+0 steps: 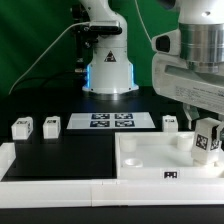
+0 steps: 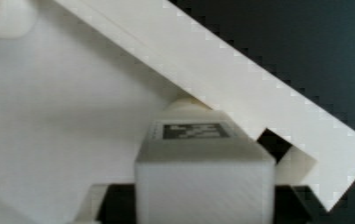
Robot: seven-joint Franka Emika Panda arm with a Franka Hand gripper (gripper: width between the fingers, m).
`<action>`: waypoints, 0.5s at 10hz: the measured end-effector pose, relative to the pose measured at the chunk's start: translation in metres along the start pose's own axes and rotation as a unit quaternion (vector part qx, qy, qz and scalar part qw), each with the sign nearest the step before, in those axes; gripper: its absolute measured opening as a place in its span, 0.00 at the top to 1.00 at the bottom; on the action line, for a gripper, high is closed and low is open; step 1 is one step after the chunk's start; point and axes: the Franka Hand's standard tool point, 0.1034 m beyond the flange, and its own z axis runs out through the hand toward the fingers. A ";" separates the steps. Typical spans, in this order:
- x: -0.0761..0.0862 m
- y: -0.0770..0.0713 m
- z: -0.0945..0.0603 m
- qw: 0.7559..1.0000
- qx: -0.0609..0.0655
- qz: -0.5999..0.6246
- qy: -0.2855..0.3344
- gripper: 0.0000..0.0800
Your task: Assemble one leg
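White plastic is the material of every furniture part we observe on the black bench [image 1: 60, 150]. We record the hand [image 1: 207, 140] at the exterior view's right, low over the large square tray [image 1: 150, 160] that lies at the near right of the scene. Between its fingers we see the leg [image 1: 208, 139], a small block bearing a black-and-white square tag. The wrist view confirms this: the leg [image 2: 200, 150] sits upright between the two dark fingers [image 2: 103, 203], which are closed against its sides, tag facing the camera. In that view the leg stands close against the raised rim of the tray [image 2: 209, 70], near a notch in the rim; we cannot tell whether its underside touches the tray.

Three further legs lie on the bench, well apart from the hand: two at the far left [image 1: 21, 127] [image 1: 51, 124] and one [image 1: 171, 122] beside the right end of the marker board [image 1: 111, 122]. The marker board lies flat in front of the robot base [image 1: 108, 65].
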 end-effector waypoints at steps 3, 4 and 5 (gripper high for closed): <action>0.000 0.000 0.000 0.995 0.001 0.095 -0.003 0.63; 0.000 0.000 0.000 0.996 0.001 0.084 -0.003 0.63; 0.000 0.000 0.000 0.998 0.001 0.061 -0.003 0.37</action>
